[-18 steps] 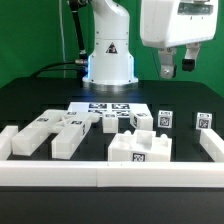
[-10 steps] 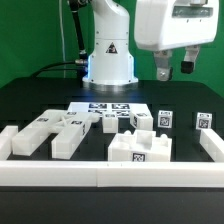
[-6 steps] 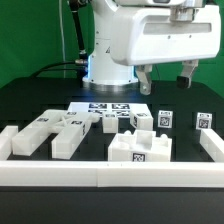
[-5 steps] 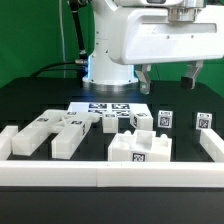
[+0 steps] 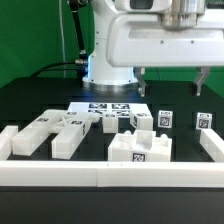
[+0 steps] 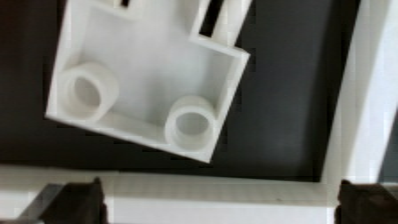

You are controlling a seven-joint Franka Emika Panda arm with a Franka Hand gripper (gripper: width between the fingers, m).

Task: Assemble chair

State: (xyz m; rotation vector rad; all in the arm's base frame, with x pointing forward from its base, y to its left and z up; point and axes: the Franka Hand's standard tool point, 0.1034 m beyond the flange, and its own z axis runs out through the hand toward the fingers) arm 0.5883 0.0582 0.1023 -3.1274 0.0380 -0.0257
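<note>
The chair is in loose white tagged pieces on the black table. A chunky piece (image 5: 140, 148) lies front middle, one large two-legged piece lies at the exterior view's left, and two small blocks (image 5: 165, 119) (image 5: 203, 122) stand at its right. My gripper (image 5: 173, 83) hangs high above them, close to the camera, open and empty. In the wrist view a white piece with two round sockets (image 6: 151, 85) lies on the table beyond my gripper (image 6: 217, 205). Its dark fingertips (image 6: 68, 200) show wide apart at the corners.
The marker board (image 5: 105, 108) lies flat behind the pieces, before the arm's white base (image 5: 108, 60). A white rail (image 5: 110, 175) borders the table's front edge and also shows in the wrist view (image 6: 214, 190).
The gripper has swung from the exterior view's upper right toward the camera and the middle. It now looms larger, with its fingers seen spread apart. The pieces have not moved.
</note>
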